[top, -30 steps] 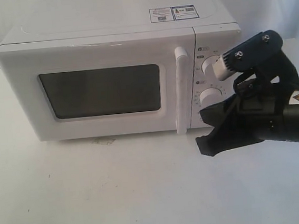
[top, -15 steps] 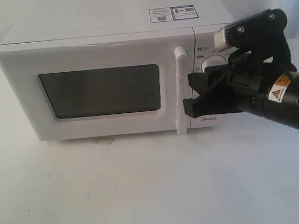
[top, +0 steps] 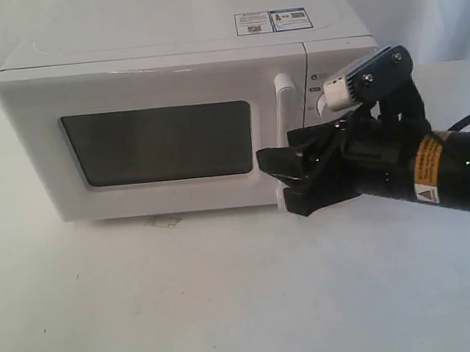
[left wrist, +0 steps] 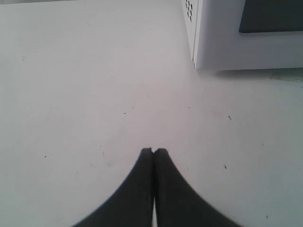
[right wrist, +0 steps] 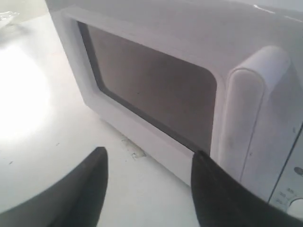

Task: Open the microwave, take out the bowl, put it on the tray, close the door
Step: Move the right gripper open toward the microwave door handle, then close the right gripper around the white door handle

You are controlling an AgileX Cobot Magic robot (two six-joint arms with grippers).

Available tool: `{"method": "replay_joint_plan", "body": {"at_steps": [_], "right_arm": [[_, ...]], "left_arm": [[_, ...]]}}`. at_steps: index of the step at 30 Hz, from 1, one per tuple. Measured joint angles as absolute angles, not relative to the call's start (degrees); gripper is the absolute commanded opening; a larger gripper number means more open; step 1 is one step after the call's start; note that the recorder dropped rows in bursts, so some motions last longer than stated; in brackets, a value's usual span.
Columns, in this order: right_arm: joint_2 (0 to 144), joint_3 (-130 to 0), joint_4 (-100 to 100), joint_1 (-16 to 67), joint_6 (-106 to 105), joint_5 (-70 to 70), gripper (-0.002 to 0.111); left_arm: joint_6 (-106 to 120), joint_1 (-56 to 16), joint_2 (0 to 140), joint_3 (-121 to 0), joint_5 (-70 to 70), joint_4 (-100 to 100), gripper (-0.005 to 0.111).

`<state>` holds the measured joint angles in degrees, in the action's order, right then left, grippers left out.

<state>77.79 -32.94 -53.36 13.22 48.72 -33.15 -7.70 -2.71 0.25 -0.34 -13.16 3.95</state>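
The white microwave (top: 167,74) stands at the back of the table with its door (top: 162,195) closed; the dark window (top: 159,143) shows nothing inside. My right gripper (top: 281,180) is open, its black fingers in front of the lower part of the vertical bar handle (top: 284,96). In the right wrist view the handle (right wrist: 248,118) stands just beyond one fingertip (right wrist: 201,163), and the gripper (right wrist: 149,156) holds nothing. My left gripper (left wrist: 154,150) is shut and empty over bare table, near the microwave's corner (left wrist: 196,56). The bowl and the tray are out of view.
The white tabletop (top: 189,305) stretches in front of the oven. A small scrap or mark (top: 163,222) lies by the microwave's front foot. The right arm hides the knob panel. White cloth hangs behind.
My right gripper has swung leftward from beside the knob panel to in front of the door handle's lower end. The door has stayed closed.
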Motion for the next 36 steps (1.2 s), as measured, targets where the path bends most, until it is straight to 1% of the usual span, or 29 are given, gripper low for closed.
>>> {"method": "replay_joint_plan", "body": {"at_steps": [4,7,11,16,19,23,36], "right_arm": [[79.4,-33.3,-67.2,5.2,56.6,-42.9,0.049],[82.6,-33.4,-72.2,0.6,55.1,-53.2,0.049],[88.3,-34.1,-74.7,-2.9,49.7,-60.2,0.049],[95.3,-37.0,-74.6,-4.1,41.1,-65.2,0.050],[97.6,-37.7,-74.3,-4.3,33.2,-67.8,0.057],[99.9,-37.8,-71.8,-4.4,26.7,-69.0,0.063],[100.6,-37.8,-64.6,-5.0,23.4,-67.4,0.063]], "left_arm": [[-7.7,-2.7,0.3,-0.3,-13.2,4.0,0.000],[-7.7,-2.7,0.3,-0.3,-13.2,4.0,0.000],[-7.7,-2.7,0.3,-0.3,-13.2,4.0,0.000],[-7.7,-2.7,0.3,-0.3,-13.2,4.0,0.000],[-7.7,-2.7,0.3,-0.3,-13.2,4.0,0.000],[-7.7,-2.7,0.3,-0.3,-13.2,4.0,0.000],[-7.7,-2.7,0.3,-0.3,-13.2,4.0,0.000]]}}
